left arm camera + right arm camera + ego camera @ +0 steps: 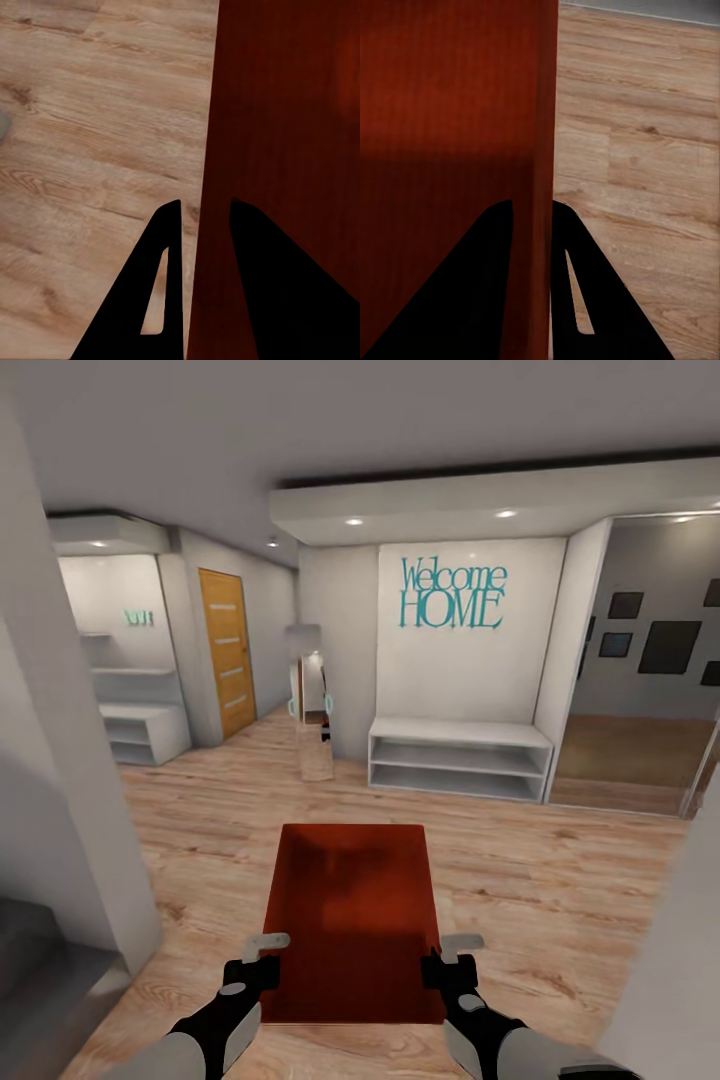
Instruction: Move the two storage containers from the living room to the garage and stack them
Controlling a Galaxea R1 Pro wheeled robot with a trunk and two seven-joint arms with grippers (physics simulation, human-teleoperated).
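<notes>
Two black-and-grey robot arms with thin dark fingers

Each forearm is a smooth pale grey tube, turning glossy black toward the wrist; the left arm (215, 1025) carries a small grey oval patch on its black wrist block, and the right arm (485, 1032) has a similar light patch on top. The left gripper (262, 950) and right gripper (452, 950) each end in a flat light-grey finger from the head camera. Up close, the left fingers (259, 300) and the right fingers (472, 300) are matt black tapering wedges, the outer one of each pair pierced by a narrow slanted slot.
</notes>
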